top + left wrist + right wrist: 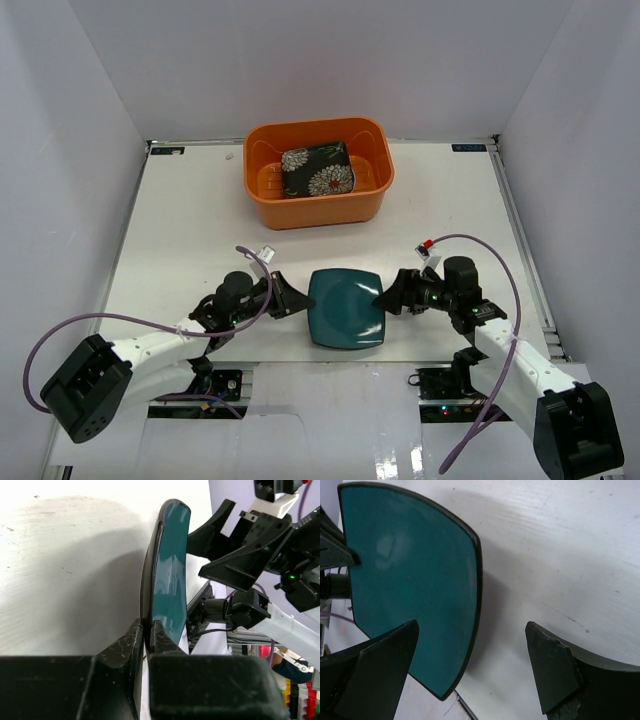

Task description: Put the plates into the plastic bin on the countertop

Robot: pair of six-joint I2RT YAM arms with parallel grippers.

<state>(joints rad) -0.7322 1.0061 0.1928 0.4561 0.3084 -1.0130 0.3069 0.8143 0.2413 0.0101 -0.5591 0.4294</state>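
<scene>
A square dark teal plate hangs just above the countertop near its front edge, between my two arms. My left gripper is shut on the plate's left rim; in the left wrist view the plate stands edge-on, pinched between the fingers. My right gripper stands open at the plate's right side, and that edge of the plate lies between its fingers without contact. The orange plastic bin sits at the back centre, with a black flowered item inside.
White walls close in the countertop on three sides. The countertop's front edge runs just below the teal plate. Purple cables loop from both arms.
</scene>
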